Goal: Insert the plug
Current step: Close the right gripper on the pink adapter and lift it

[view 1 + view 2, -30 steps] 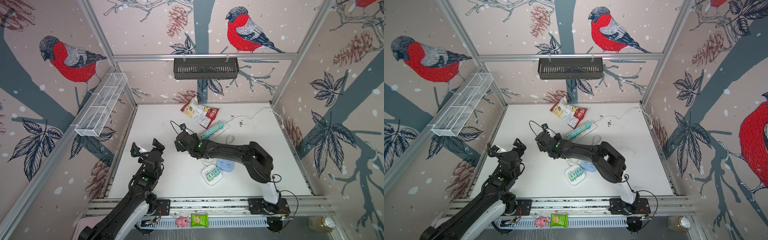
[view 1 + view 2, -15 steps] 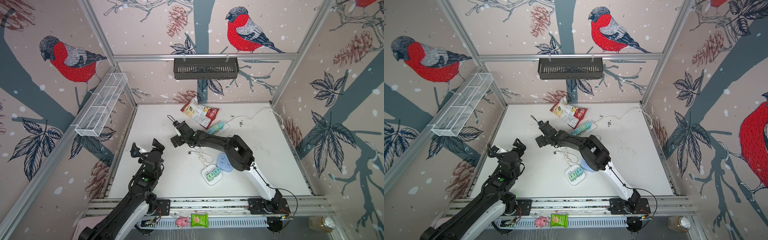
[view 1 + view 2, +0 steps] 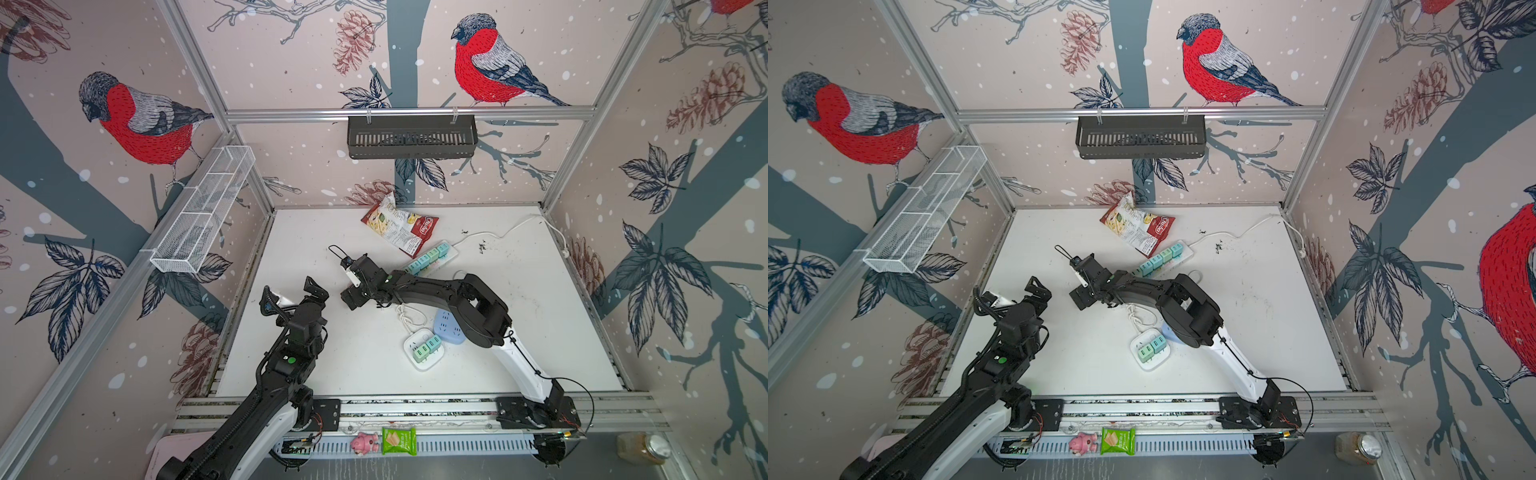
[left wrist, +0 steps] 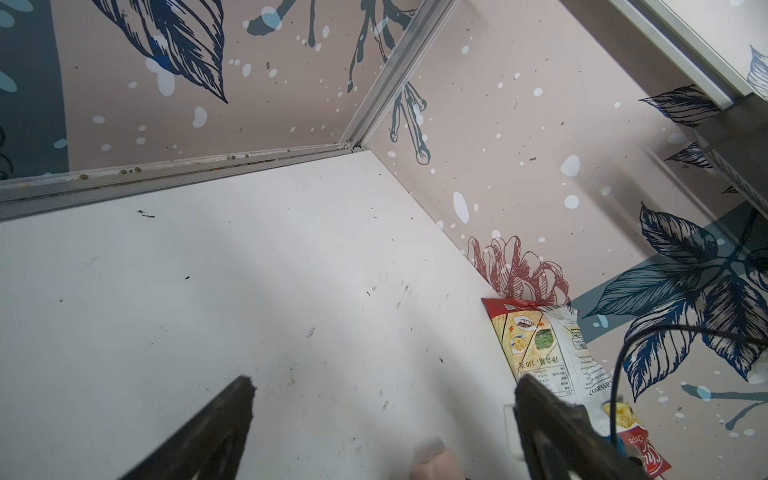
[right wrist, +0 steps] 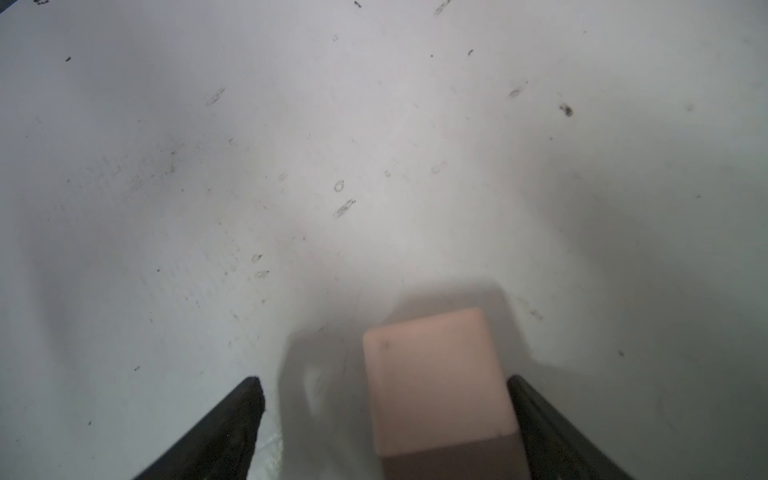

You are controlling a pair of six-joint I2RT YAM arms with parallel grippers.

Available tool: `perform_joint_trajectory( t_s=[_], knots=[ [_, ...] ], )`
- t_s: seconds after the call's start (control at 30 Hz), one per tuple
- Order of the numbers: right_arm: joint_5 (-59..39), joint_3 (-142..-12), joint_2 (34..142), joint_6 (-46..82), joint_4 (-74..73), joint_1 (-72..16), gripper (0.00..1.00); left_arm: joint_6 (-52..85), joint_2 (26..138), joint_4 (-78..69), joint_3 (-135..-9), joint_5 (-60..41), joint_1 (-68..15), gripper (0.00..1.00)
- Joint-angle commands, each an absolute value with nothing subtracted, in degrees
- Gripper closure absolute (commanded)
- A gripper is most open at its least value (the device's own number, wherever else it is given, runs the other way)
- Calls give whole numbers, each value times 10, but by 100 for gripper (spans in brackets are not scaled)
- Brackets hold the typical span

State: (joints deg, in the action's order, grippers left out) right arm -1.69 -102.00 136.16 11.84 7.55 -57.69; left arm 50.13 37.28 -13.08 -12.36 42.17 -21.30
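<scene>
Nearest us, by the left stretch of the near edge of the tabletop (image 3: 540, 332), the left gripper (image 3: 291, 291) hangs with its jaws spread wide and nothing between them. Toward the middle of the near edge sits a white socket block (image 3: 415, 361) already carrying green plugs (image 3: 426, 347). Just beside it on the far side is a blue socket block (image 3: 451, 332) whose holes look free.

Farther in, left of the tabletop's middle, the right gripper (image 5: 383, 384) is down low with its jaws apart around the pink plug (image 5: 436, 374). One finger is just beside or touching the plug's side, we cannot tell which, and a clear gap shows on the other side.

Beyond, a power strip (image 3: 454, 254) with a row of teal plugs (image 3: 428, 255) lies toward the far edge. Its white cable (image 3: 505, 232) runs to the far right corner, and a chips bag (image 3: 401, 228) lies at the far edge.

We judge the task barely begun. The plug seems to rest on the tabletop, ungripped and well apart from every socket. Closing on it, carrying it, lining it up and pushing it home are all left. Which socket is meant we cannot say.

Only the right wrist view shows the plug clearly; in both top views the gripper covers most or all of it. The top views alone show the sockets. The left wrist view adds the far left corner and a blurred pinkish shape (image 4: 434, 459) that we cannot identify.
</scene>
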Motion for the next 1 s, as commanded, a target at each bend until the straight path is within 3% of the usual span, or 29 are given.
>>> perform_joint_trajectory(
  t_s=[0.0, 0.2, 0.5, 0.73, 0.97],
  knots=[
    [12, -1010, 1354, 120, 60, -581, 20, 508, 371, -143, -125, 435, -212, 3],
    [39, -1006, 1362, 120, 53, -587, 47, 510, 368, -140, -126, 438, -212, 3],
    [44, -978, 1345, 125, 23, -589, 66, 502, 372, -145, -127, 432, -212, 3],
    [34, -813, 1179, 116, -103, -589, 72, 438, 369, -154, -152, 355, -212, 3],
    [123, -630, 963, 71, -246, -589, 86, 314, 349, -225, -157, 141, -221, 2]
  ],
)
